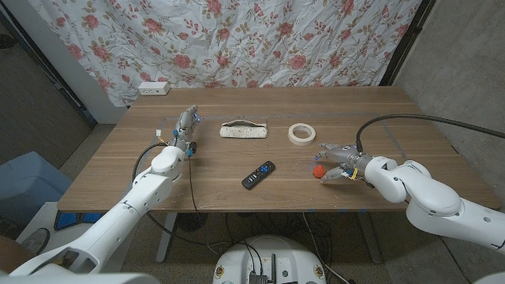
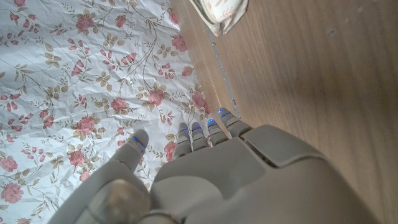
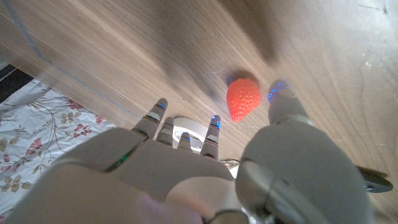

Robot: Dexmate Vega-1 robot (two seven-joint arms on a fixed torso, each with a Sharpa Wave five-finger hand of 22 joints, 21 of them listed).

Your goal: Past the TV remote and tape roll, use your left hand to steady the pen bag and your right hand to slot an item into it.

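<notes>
A pale cloth pen bag (image 1: 245,130) lies at the table's far middle and shows again as a cloth corner (image 2: 221,12). My left hand (image 1: 187,130) stands to its left, apart from it, fingers (image 2: 199,135) stretched out and holding nothing. The white tape roll (image 1: 301,133) sits right of the bag, and the black TV remote (image 1: 259,174) lies nearer the front edge. A small red strawberry (image 1: 317,170) lies on the wood at the fingertips of my right hand (image 1: 341,162). In the right wrist view the strawberry (image 3: 242,98) sits between spread fingers (image 3: 212,134) and thumb, not gripped.
A white power strip (image 1: 154,88) lies at the table's far left corner. A flowered curtain (image 1: 260,39) hangs behind the table. A blue bin (image 1: 24,185) stands on the floor to the left. Bare wood (image 1: 394,126) stretches right of the tape roll.
</notes>
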